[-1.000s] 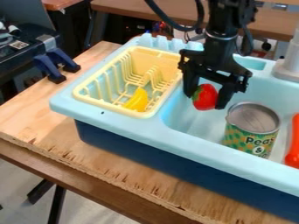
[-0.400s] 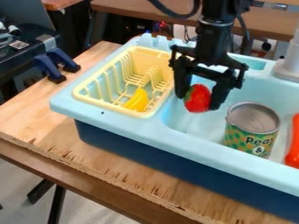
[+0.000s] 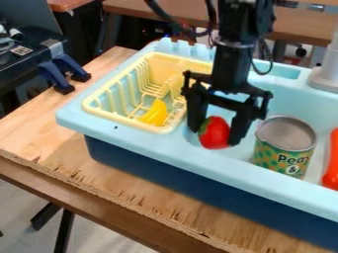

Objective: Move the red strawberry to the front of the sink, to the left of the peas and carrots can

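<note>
My black gripper point(image 3: 214, 134) hangs over the front left part of the sink basin, near its front rim. It is shut on a red strawberry point(image 3: 214, 133) with a bit of green at its upper left. Just right of the gripper stands a tin can point(image 3: 284, 147) with a green and yellow label, inside the basin. To the left, a yellow banana-like piece point(image 3: 154, 113) lies in the pale yellow dish rack point(image 3: 123, 120).
The light blue toy sink point(image 3: 222, 166) sits on a wooden table point(image 3: 119, 187). An orange-red object point(image 3: 331, 160) lies at the basin's right edge. A grey faucet base point(image 3: 325, 78) rises at the back right. Blue clamps point(image 3: 54, 75) are at the far left.
The gripper has come forward, lower and slightly left in the view, carrying the strawberry from over the basin's middle to near the front rim. The can and rack have stayed put.
</note>
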